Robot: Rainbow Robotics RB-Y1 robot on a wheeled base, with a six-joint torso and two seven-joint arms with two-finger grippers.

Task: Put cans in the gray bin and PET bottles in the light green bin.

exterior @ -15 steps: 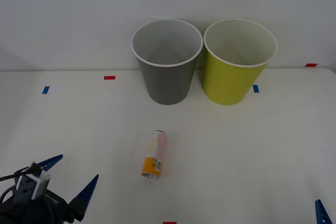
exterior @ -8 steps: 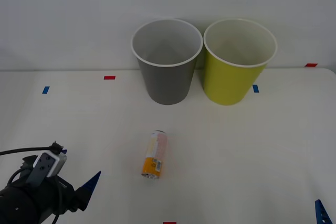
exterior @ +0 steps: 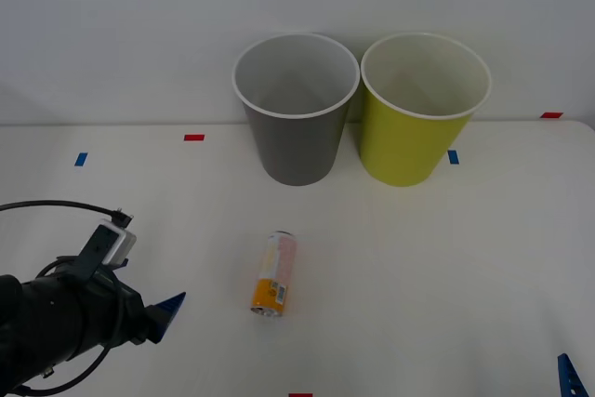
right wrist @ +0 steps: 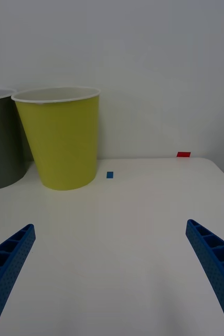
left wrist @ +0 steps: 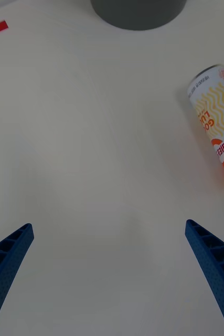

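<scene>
**Left arm low at near-left of table, can lying untouched mid-table**

Left gripper point(exterior: 172, 309) sits low over the white table point(exterior: 446, 258), near the front-left corner, wrist pitched forward so the blue fingers aim toward the can point(exterior: 273, 275). In the left wrist view the fingers point(left wrist: 7, 262) are spread wide with nothing between them, just bare table. The can point(left wrist: 216, 131) is ahead and off to one side, apart from both fingers.

The can lies on its side about mid-table, long axis roughly front-to-back, orange end toward the front edge.

Gray bin point(exterior: 296, 109) and light green bin point(exterior: 424, 109) stand upright side by side at the back edge, almost touching.

Right gripper point(right wrist: 112, 273) is at the front-right corner, fingers wide apart, holding nothing, facing the light green bin point(right wrist: 59, 139).
</scene>
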